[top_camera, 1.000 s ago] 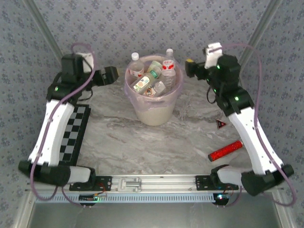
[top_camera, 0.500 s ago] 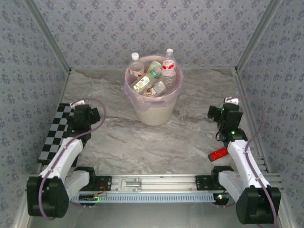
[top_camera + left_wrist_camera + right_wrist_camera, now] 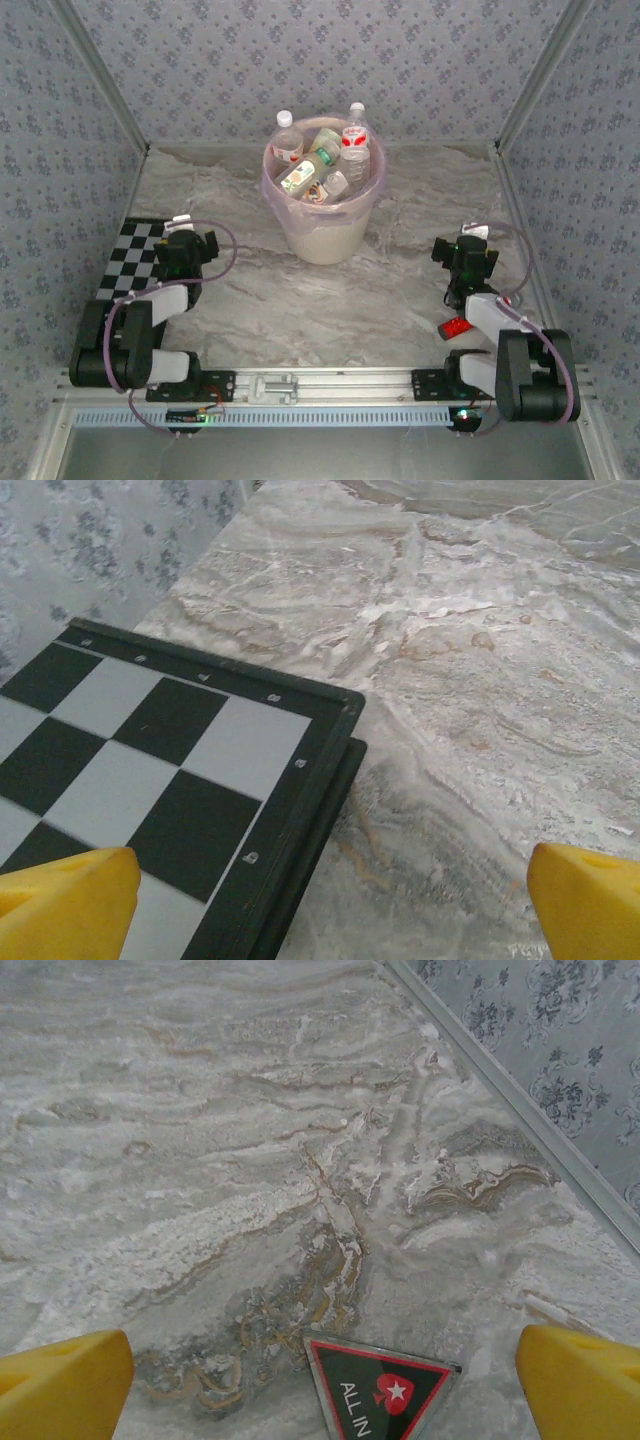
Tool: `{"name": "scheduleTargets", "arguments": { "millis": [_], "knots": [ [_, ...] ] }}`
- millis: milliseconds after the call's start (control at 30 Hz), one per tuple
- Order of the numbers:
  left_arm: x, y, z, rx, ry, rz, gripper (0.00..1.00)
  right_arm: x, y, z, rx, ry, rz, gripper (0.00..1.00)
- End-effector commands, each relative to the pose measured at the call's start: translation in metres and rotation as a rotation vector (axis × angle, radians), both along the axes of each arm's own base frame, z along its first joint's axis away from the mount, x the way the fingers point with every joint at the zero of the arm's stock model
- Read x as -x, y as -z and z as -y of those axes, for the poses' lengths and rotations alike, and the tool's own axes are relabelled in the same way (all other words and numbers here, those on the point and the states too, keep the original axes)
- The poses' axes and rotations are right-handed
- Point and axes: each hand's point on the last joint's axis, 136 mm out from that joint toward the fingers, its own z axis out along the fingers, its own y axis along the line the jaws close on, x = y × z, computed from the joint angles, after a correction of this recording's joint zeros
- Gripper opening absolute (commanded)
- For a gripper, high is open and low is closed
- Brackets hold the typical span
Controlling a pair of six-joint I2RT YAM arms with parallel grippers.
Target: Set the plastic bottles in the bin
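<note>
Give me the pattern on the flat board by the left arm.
The board is black-and-white checked, dark-rimmed; clearest in the left wrist view.

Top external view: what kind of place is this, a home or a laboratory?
Probably a robot test booth: grey flower-patterned wall panels in metal frames enclose a marble-look tabletop, and a black-and-white chequered board lies at its left edge.

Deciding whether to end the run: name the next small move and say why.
Probably none, just end the run. The plastic bottles I can see are all in the bin, no bottle lies on the table, and the left gripper and right gripper are open and empty.
</note>
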Motion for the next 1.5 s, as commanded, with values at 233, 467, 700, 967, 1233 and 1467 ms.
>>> {"name": "scheduleTargets", "arguments": {
  "millis": [233, 467, 700, 967, 1233, 1467],
  "knots": [
    [-0.029, -0.003, 0.015, -0.012, 0.126, 0.126, 0.99, -0.039, -0.021, -0.017, 0.011, -0.158, 0.187, 1.00],
    [-0.033, -0.001, 0.016, -0.010, 0.136, 0.109, 0.99, -0.056, 0.004, -0.031, 0.035, -0.220, 0.154, 1.00],
    [-0.035, 0.003, 0.011, 0.026, 0.135, 0.081, 0.99, -0.054, 0.005, -0.017, 0.024, -0.137, 0.132, 1.00],
    [-0.035, 0.003, 0.011, 0.027, 0.134, 0.082, 0.99, -0.057, 0.006, -0.020, 0.049, -0.137, 0.107, 1.00],
    [-0.036, 0.003, 0.011, 0.027, 0.134, 0.084, 0.99, -0.058, 0.005, -0.020, 0.048, -0.137, 0.108, 1.00],
    [-0.036, 0.003, 0.011, 0.027, 0.133, 0.083, 0.99, -0.061, 0.008, -0.029, 0.012, -0.219, 0.093, 1.00]
  ]
}}
